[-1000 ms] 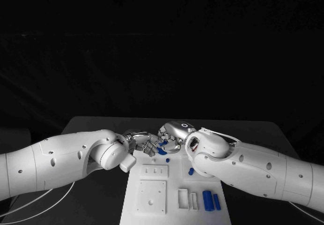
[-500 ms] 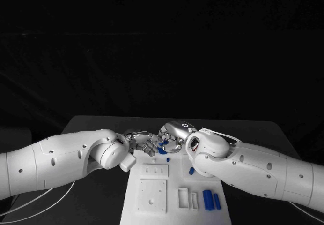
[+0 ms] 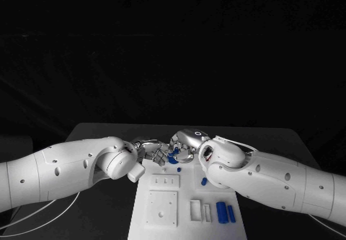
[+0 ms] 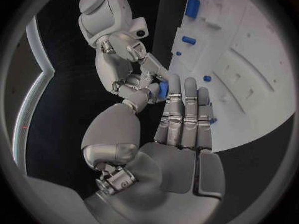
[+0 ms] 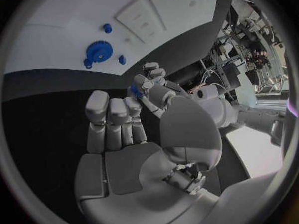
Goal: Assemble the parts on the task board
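Note:
At the far end of the white task board (image 3: 189, 197) my two hands meet fingertip to fingertip. A small blue part (image 3: 174, 150) (image 4: 163, 89) (image 5: 134, 89) sits pinched where the fingers of my left hand (image 3: 153, 152) (image 4: 184, 134) (image 5: 149, 73) and my right hand (image 3: 186, 146) (image 5: 115, 149) (image 4: 134, 59) come together; both touch it. Just below them a blue gear (image 3: 171, 160) (image 5: 98, 50) lies on the board. The rest of each hand's fingers are bent inward.
Two small blue pegs (image 3: 179, 170) (image 3: 204, 182) stand on the board. Two blue cylinders (image 3: 221, 212) (image 3: 231, 214) lie at its near right beside narrow white slots (image 3: 196, 211). White square blocks (image 3: 165, 181) (image 3: 162, 209) sit along its left side. White cables (image 3: 43, 217) trail at left.
Both arms stay where they were. The fingers have shifted slightly around the small blue part, which now sits a touch higher between the hands.

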You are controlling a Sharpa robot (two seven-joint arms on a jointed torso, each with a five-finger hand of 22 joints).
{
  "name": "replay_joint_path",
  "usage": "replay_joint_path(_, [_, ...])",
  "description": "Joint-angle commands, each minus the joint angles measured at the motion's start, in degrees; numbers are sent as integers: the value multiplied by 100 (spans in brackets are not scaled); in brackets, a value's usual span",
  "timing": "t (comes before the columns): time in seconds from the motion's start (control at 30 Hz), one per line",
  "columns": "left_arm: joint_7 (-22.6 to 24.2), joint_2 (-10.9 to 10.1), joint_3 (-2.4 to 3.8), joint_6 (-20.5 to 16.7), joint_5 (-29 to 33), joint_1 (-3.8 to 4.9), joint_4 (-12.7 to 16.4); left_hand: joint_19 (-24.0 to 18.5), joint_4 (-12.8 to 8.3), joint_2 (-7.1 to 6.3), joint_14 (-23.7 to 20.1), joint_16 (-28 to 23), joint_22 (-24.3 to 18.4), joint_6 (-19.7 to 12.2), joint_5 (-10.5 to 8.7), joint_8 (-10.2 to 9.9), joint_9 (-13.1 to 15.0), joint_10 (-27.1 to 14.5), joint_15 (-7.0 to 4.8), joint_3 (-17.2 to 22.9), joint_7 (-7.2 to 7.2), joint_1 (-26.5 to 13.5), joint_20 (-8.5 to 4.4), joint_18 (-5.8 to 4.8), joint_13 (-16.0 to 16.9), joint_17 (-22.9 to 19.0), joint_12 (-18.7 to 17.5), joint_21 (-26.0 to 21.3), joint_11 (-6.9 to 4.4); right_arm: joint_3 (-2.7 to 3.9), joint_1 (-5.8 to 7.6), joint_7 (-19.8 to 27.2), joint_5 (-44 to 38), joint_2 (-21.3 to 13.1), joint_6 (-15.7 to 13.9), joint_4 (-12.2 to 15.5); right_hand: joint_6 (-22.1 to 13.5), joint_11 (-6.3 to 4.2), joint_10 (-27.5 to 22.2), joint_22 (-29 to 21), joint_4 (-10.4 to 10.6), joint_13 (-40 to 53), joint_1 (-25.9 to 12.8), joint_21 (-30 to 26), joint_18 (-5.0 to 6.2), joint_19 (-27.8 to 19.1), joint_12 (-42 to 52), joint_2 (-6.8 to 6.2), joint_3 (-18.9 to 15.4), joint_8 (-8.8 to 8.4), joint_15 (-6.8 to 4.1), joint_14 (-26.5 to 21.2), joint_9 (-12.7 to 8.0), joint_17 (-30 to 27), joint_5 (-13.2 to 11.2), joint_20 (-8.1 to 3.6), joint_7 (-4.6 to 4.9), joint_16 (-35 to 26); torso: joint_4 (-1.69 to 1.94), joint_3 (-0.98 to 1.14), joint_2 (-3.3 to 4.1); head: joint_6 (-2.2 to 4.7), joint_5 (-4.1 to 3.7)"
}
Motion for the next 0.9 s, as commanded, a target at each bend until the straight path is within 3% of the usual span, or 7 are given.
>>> replay_joint_path(0.03, [39,5,15,37,-44,15,-3,-32,-47,22,8,25,84,184,20,-11,799,16,-46,1,-157,-38,5,-86,1,-10,35,40,-36,-11,-18,-32,-57,3,133,-3,281,-12,6,40,-3,3,3,6,519,36,-6,28,27,18,-40,0,7,-5,19,-10,222,-28,7,-2,1,1,-2])
replay_joint_path(0.5, [-140,15,15,-54,-558,13,8,0,-19,75,90,97,85,273,-115,34,846,117,-82,-11,-190,-61,-10,-86,35,7,106,66,-77,-11,-37,-44,-55,-1,151,-8,285,-12,3,39,-1,1,-6,4,519,37,-10,26,30,18,-40,1,6,-5,25,-7,222,-30,-1,3,-3,-9,7])
replay_joint_path(0.6, [-162,17,15,-92,-651,13,9,83,-22,151,248,308,89,461,-47,170,1007,299,-192,-76,-285,-173,-68,-86,204,88,334,122,-190,-11,-38,-41,-63,1,155,-15,286,-12,1,39,0,-1,-10,3,519,37,-12,21,32,17,-40,1,6,-5,33,-6,222,-32,-3,3,0,-15,9])
replay_joint_path(0.9, [-188,18,15,-128,-857,12,16,225,-107,229,412,637,96,662,26,310,1435,364,-342,-71,-412,-438,-181,-86,657,150,768,264,-330,-12,-38,17,79,15,49,-102,240,3,-42,25,60,-26,-101,-25,519,32,-58,-73,19,-20,-26,-3,-13,-20,194,14,237,-69,-1,4,-4,-22,7])
